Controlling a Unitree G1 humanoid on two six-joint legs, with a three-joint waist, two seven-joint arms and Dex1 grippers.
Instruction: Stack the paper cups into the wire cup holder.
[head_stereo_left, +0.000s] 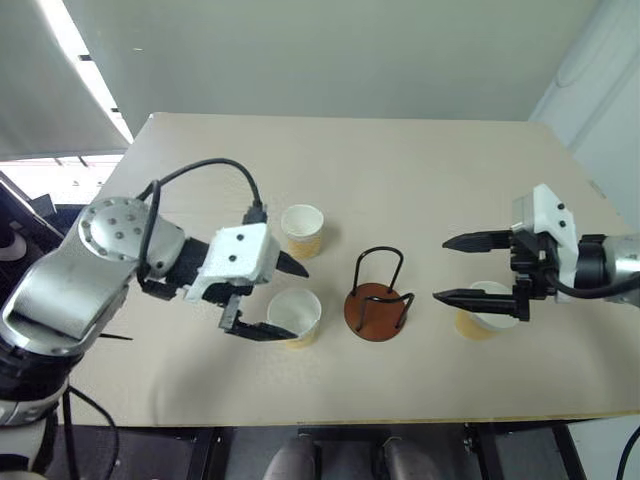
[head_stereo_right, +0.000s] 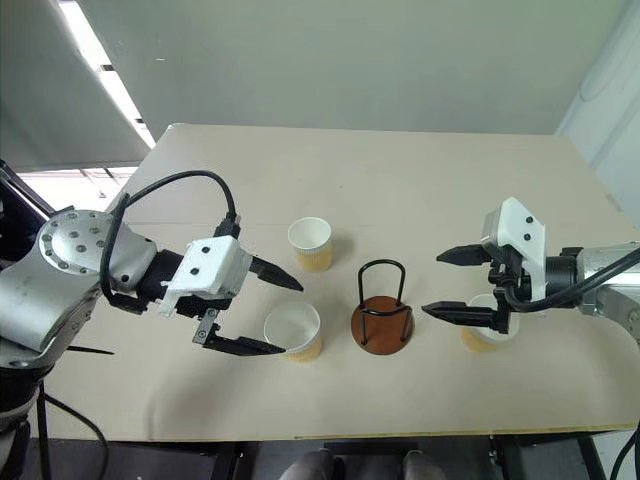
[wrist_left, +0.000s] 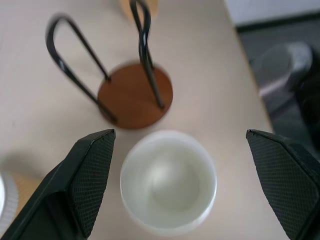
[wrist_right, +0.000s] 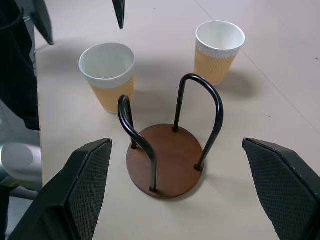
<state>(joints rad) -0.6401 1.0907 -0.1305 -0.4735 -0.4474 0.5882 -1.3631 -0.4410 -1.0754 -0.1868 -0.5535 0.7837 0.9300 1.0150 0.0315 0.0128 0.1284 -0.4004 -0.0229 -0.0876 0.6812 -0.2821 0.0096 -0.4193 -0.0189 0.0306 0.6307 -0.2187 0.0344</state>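
Three paper cups stand upright on the tan table. One cup (head_stereo_left: 302, 230) is behind the other on the left, and the near cup (head_stereo_left: 296, 316) lies under my left gripper (head_stereo_left: 297, 302), which is open. In the left wrist view this cup (wrist_left: 169, 182) shows between the spread fingers (wrist_left: 87, 175); I cannot tell whether they touch it. The wire cup holder (head_stereo_left: 376, 312) stands empty at the centre. The third cup (head_stereo_left: 484, 318) is on the right, partly hidden behind my right gripper (head_stereo_left: 440, 268), which is open, holds nothing and points at the holder (wrist_right: 167, 160).
The table (head_stereo_left: 420, 170) has bare room behind the cups and holder. Its front edge (head_stereo_left: 330, 420) runs close to the near cup and the holder. In the left wrist view the table's front edge (wrist_left: 250, 80) borders dark floor.
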